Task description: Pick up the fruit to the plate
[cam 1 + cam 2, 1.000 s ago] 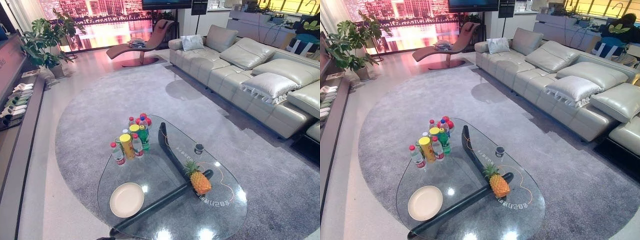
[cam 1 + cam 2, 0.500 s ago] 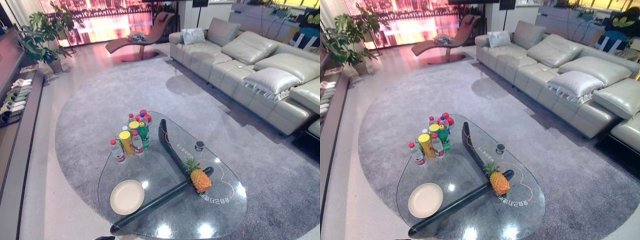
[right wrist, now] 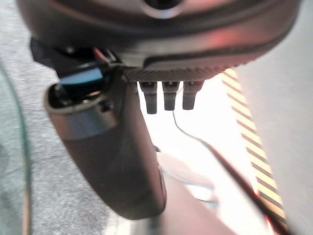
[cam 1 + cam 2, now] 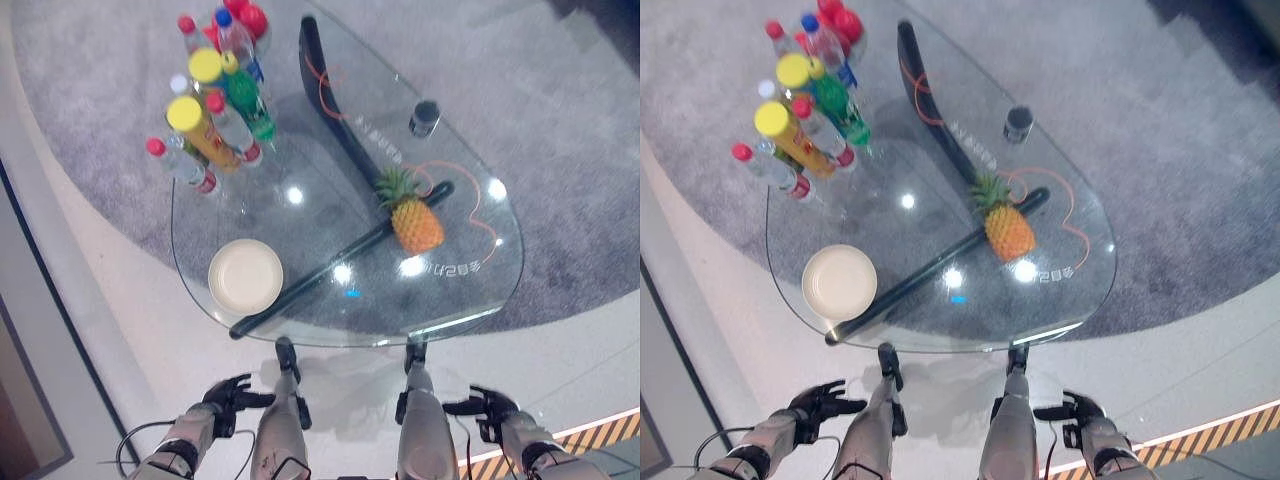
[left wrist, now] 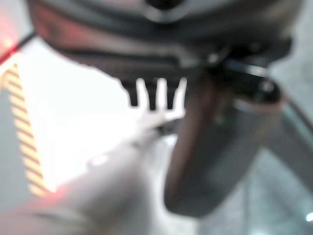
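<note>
Pineapple [image 4: 417,222] lying on its side, leaves pointing away, on glass table [image 4: 470,285] well ahead of relaxed, empty right hand [image 4: 487,408]; cream plate [image 4: 245,275] ahead of open-fingered left hand [image 4: 228,394].

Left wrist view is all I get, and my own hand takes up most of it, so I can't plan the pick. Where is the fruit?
Observer: The pineapple is on the glass table, toward the robot's right.
Operator: And the plate?
Observer: The plate sits bare near the table's near-left edge, apart from the pineapple.
Operator: Is either hand close?
Observer: No. The left hand and right hand hang open below the table's near edge, holding nothing.
</note>
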Tool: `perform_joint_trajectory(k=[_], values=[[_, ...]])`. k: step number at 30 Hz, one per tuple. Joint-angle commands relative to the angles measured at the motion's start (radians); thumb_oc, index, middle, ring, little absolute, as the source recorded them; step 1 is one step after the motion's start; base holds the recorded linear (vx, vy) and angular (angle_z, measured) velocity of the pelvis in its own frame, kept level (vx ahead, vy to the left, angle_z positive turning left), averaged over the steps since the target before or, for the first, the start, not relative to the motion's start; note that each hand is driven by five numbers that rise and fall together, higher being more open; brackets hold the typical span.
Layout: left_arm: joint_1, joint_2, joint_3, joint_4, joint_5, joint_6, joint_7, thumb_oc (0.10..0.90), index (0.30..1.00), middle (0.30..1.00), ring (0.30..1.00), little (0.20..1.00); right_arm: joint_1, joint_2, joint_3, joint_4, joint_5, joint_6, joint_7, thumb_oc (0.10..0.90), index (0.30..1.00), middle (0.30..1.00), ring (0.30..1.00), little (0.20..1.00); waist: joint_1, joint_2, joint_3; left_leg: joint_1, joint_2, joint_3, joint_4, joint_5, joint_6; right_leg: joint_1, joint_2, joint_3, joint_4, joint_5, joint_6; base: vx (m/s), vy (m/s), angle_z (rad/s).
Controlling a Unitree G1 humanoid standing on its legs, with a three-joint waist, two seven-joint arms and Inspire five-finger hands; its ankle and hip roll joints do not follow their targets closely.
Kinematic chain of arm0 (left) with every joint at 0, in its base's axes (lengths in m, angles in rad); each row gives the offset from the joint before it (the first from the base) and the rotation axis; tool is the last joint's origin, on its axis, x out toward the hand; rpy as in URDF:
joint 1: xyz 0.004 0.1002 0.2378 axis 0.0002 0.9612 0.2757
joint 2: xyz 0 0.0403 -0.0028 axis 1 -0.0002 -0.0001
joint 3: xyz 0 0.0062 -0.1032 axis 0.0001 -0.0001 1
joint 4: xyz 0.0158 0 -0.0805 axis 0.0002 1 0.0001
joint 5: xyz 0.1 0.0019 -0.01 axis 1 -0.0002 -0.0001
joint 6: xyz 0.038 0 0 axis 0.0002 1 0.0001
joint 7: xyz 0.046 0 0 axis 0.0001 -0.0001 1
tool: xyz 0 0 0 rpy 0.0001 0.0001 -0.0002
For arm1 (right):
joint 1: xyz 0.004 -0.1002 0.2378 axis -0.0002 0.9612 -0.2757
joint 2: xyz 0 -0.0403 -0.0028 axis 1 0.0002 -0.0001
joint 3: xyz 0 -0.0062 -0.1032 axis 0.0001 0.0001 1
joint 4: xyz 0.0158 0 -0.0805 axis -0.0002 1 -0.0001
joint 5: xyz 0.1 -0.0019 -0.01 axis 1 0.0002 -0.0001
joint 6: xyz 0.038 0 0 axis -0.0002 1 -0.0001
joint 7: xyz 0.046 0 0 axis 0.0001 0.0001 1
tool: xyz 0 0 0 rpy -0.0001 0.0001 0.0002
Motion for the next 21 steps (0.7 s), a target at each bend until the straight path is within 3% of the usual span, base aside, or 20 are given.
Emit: perform_joint_trajectory(k=[1, 7, 15, 21], values=[[-0.051, 0.045, 0.011, 0.038, -0.132, -0.043, 0.077, 0.800, 0.900, 0.900, 0.900, 0.900, -0.035, -0.074, -0.002, -0.032, 0.064, -0.054, -0.073, 0.800, 0.900, 0.900, 0.900, 0.900, 0.018, -0.014, 0.055, -0.085, -0.025, -0.118, 0.047, -0.020, 0.002, -0.087, -0.027, -0.039, 0.124, 0.003, -0.009, -0.12, -0.016, -0.12], [-0.100, 0.062, 0.068, 0.029, -0.257, -0.105, 0.132, 0.800, 0.900, 0.900, 0.900, 0.900, -0.074, -0.077, -0.010, -0.076, 0.091, -0.153, -0.155, 0.800, 0.900, 0.900, 0.900, 0.900, 0.017, -0.024, 0.055, -0.241, -0.028, -0.132, 0.122, -0.034, 0.005, -0.241, -0.037, -0.020, 0.181, -0.002, 0.002, -0.10, -0.026, -0.02], [-0.131, 0.070, 0.108, 0.006, -0.276, -0.159, 0.259, 0.800, 0.900, 0.900, 0.900, 0.900, -0.103, -0.074, 0.003, -0.120, 0.105, -0.172, -0.215, 0.800, 0.900, 0.900, 0.900, 0.900, 0.020, -0.047, 0.055, -0.353, -0.035, -0.167, 0.203, -0.048, 0.006, -0.342, -0.027, -0.013, 0.236, -0.005, -0.003, -0.01, -0.006, 0.01], [-0.152, 0.076, 0.100, -0.015, -0.269, -0.168, 0.241, 0.800, 0.900, 0.900, 0.900, 0.900, -0.135, -0.082, 0.014, -0.132, 0.113, -0.176, -0.219, 0.800, 0.900, 0.900, 0.900, 0.900, 0.026, -0.056, 0.055, -0.395, -0.035, -0.176, 0.218, -0.047, 0.005, -0.382, -0.022, -0.018, 0.241, 0.004, -0.003, -0.01, -0.010, 0.03]])
